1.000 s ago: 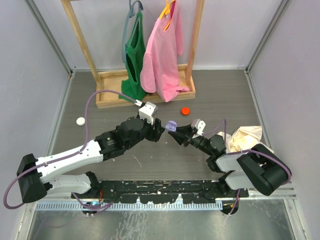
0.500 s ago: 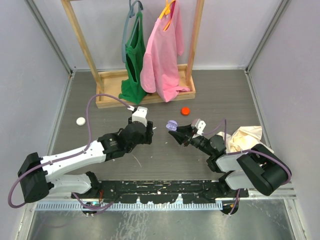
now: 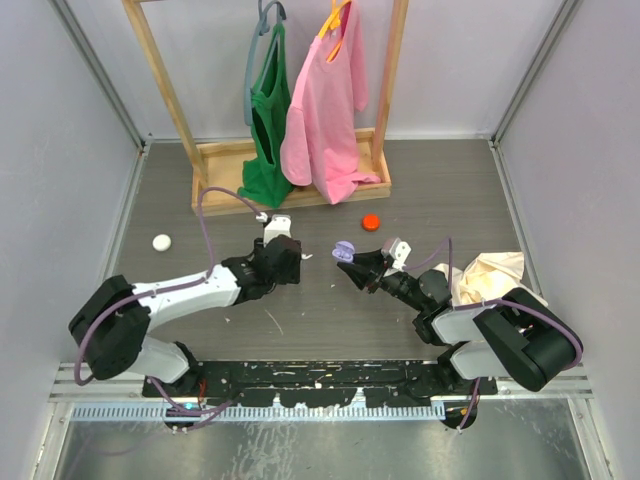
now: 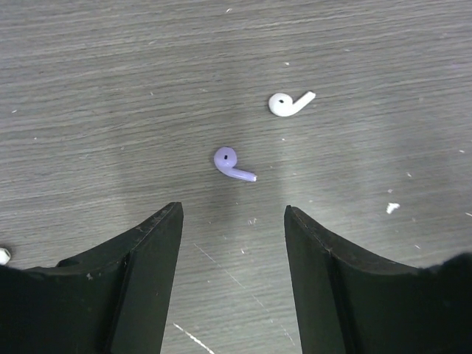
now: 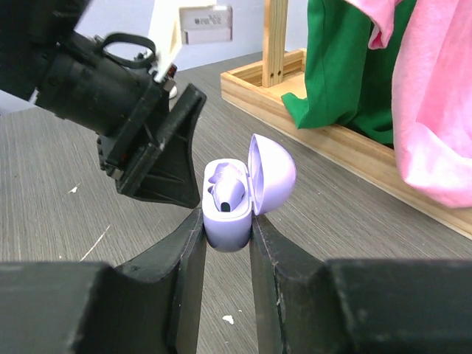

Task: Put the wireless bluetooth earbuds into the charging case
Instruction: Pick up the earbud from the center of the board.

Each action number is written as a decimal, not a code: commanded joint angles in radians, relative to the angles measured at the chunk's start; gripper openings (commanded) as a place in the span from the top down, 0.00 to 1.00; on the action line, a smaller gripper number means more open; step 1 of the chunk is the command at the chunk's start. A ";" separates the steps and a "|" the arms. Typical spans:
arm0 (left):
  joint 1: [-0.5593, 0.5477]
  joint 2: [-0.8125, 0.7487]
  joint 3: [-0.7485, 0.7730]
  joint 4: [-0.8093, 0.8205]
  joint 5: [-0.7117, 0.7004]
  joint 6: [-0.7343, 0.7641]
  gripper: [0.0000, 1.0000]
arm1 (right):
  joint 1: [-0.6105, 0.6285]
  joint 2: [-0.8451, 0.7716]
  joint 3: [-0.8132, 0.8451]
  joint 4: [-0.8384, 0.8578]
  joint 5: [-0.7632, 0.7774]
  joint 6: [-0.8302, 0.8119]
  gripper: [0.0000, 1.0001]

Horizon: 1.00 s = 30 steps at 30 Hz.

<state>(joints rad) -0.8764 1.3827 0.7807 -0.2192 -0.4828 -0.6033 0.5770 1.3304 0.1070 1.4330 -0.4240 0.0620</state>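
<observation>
The charging case (image 5: 223, 225) is a smooth, glossy lavender pebble with rounded corners. It is pinched upright, clear of the table, between the 2 matte black fingers (image 5: 181, 258) of the right gripper (image 3: 352, 263), which clamp its lower body. Its domed lid (image 5: 271, 173) stands hinged open, leaning toward the wooden rack (image 5: 324, 133). The right wrist view shows 1 seated earbud (image 5: 223, 184) in the well, probably stem down, though the angle makes that hard to judge. From overhead the case is only a small lavender blob.

The loose earbud (image 4: 232, 164) shows only in the left wrist view. It lies flat on the grey, wood-grained table (image 4: 88, 88) and has a round head with 1 dark dot and a short stem. Its long axis runs diagonally, head to the upper left and stem to the lower right of that view. It sits just ahead of the left gripper (image 4: 232, 212), in line with the gap between its broad black fingers (image 4: 147, 273), which stand apart with nothing between them.

A white earbud-shaped piece (image 4: 287, 103) lies farther out, its stem pointing up and right. The overhead view shows a red cap (image 3: 371, 222), a white cap (image 3: 161, 241) and a crumpled cream cloth (image 3: 490, 270).
</observation>
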 commanded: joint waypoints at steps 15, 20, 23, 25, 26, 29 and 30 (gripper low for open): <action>0.069 0.220 0.070 0.113 0.011 -0.028 0.41 | 0.006 -0.004 0.023 0.047 0.013 -0.014 0.99; 0.074 0.240 0.079 0.109 0.008 -0.029 0.42 | 0.006 -0.001 0.023 0.046 0.013 -0.014 0.99; 0.076 0.251 0.086 0.084 0.000 -0.032 0.42 | 0.006 0.004 0.026 0.044 0.011 -0.015 0.99; 0.076 0.249 0.084 0.072 -0.002 -0.037 0.43 | 0.006 0.004 0.027 0.044 0.010 -0.014 0.99; 0.077 0.248 0.079 0.068 -0.004 -0.040 0.43 | 0.006 0.005 0.026 0.044 0.010 -0.013 0.99; 0.076 0.228 0.061 0.056 -0.007 -0.052 0.44 | 0.006 0.005 0.027 0.044 0.009 -0.013 0.99; 0.076 0.222 0.055 0.051 -0.010 -0.054 0.45 | 0.006 0.005 0.027 0.044 0.009 -0.012 0.99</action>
<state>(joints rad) -0.8047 1.6325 0.8318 -0.1619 -0.4599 -0.6258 0.5770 1.3315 0.1074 1.4193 -0.4229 0.0582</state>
